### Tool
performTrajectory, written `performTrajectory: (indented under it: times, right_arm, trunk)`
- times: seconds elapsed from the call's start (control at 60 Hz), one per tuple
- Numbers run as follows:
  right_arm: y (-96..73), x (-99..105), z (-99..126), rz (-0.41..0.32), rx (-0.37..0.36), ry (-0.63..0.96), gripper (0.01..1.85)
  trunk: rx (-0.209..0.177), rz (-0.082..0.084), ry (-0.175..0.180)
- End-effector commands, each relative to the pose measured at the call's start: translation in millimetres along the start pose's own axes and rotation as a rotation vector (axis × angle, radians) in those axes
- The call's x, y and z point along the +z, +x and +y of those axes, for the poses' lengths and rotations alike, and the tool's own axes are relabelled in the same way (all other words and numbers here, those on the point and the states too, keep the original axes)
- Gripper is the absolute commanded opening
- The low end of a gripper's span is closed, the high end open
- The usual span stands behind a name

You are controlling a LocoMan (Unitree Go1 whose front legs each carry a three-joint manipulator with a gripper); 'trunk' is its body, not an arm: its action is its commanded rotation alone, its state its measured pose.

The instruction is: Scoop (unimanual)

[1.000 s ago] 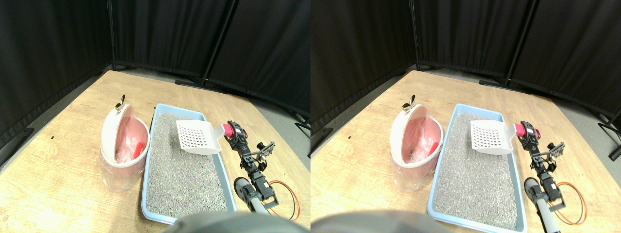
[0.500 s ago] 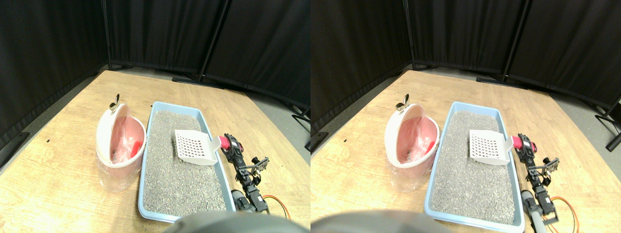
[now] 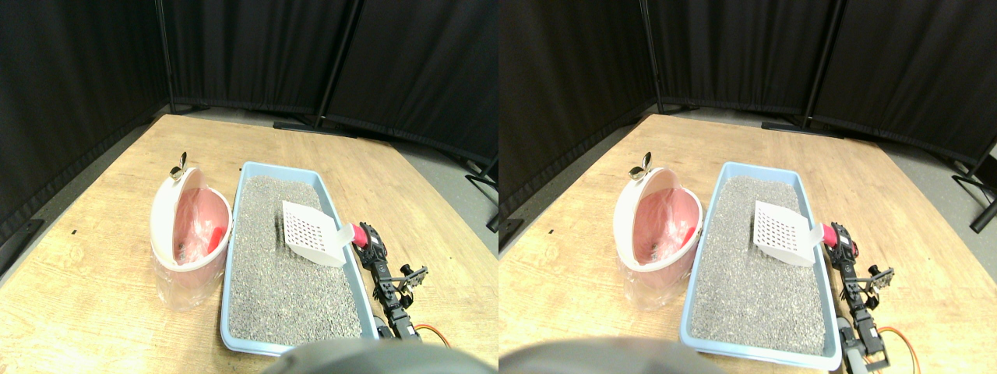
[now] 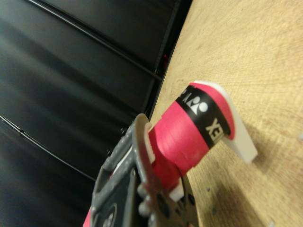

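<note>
A white slotted scoop (image 3: 311, 233) hangs over the grey litter (image 3: 280, 273) in the light blue tray (image 3: 280, 167). It is tilted, its open front edge dipping toward the litter near the tray's right side. Its red-wrapped handle (image 3: 359, 233) sticks out over the tray's right rim, and my right gripper (image 3: 368, 241) is shut on it. In the wrist view the red handle (image 4: 184, 137) with its black band fills the middle, against the dark jaw frame, and the handle's white end (image 4: 239, 137) shows beyond it.
A pink bin (image 3: 191, 234) with a clear liner and a raised white lid stands against the tray's left side, with a red object (image 3: 220, 231) inside. The wooden table (image 3: 93, 257) extends all around. Black curtains (image 3: 249, 47) close off the back.
The whole picture has shifted, so the camera has moved. The scoop has tipped its front edge down and come lower toward the litter, with the gripper still on its handle.
</note>
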Motion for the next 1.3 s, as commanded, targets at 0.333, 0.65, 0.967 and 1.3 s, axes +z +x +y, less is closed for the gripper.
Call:
performTrajectory:
  times: [0.333,0.65,0.967,1.3]
  right_arm:
    - [-15.7,14,-2,0.128,-0.112,0.024,0.86]
    - [-23.7,30,2,0.121,-0.031,-0.007,1.17]
    - [-41.1,52,6,0.043,0.026,-0.041,0.82]
    - [-53.1,70,6,-0.058,0.116,-0.140,0.05]
  trunk:
    - [-0.036,0.006,0.007]
    - [-0.053,0.010,0.014]
    - [-0.083,0.012,0.029]
    - [-0.114,0.011,0.029]
